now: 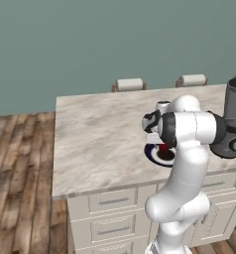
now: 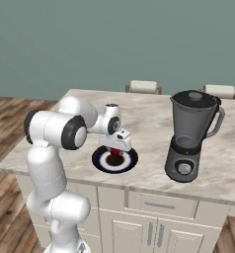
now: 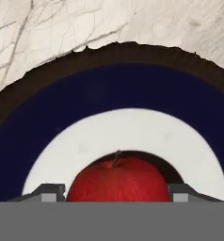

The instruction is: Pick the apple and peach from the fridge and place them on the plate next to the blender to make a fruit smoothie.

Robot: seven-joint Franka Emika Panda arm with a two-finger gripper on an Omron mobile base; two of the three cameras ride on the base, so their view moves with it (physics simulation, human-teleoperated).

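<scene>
The red apple (image 3: 117,181) sits between my gripper's (image 3: 116,194) two fingertips, which press on its left and right sides. It hangs low over the dark brown centre of the plate (image 3: 109,94); whether it touches the plate I cannot tell. In the right base view the gripper (image 2: 116,149) points down at the navy-rimmed plate (image 2: 100,161) with the apple (image 2: 116,152) under it. The blender (image 2: 190,136) stands to the plate's right. From the left base view the arm hides the right part of the plate (image 1: 151,153). The peach and fridge are out of view.
The plate and blender (image 1: 234,119) stand near the front edge of a marble island counter (image 1: 100,139) with white drawers below. Two chair backs (image 2: 143,86) (image 2: 219,90) rise behind the far edge. Wooden floor lies to the left.
</scene>
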